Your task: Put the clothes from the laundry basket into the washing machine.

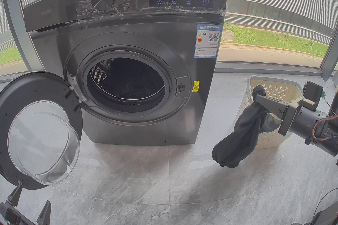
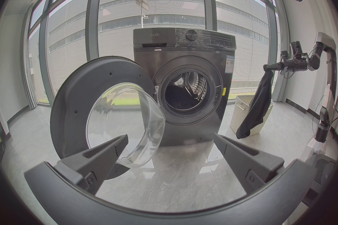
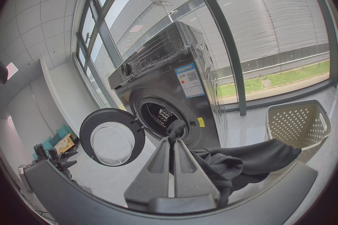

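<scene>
Right gripper point(image 1: 258, 97), four o'clock of the grey metal washing machine point(image 1: 141, 132), clamps the bunched top of the dark-grey fabric garment point(image 1: 243, 134). Soft and light, it likely trails; left gripper point(image 2: 170, 139) gapes.

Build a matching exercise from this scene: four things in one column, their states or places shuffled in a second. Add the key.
Things
1. machine door
2. dark garment
3. laundry basket
4. left gripper

States or places
A. standing beside the washing machine, on the robot's right
B. open, holding nothing
C. swung wide open
D. hanging from the shut right gripper

Right pairs: 1-C, 2-D, 3-A, 4-B
</scene>
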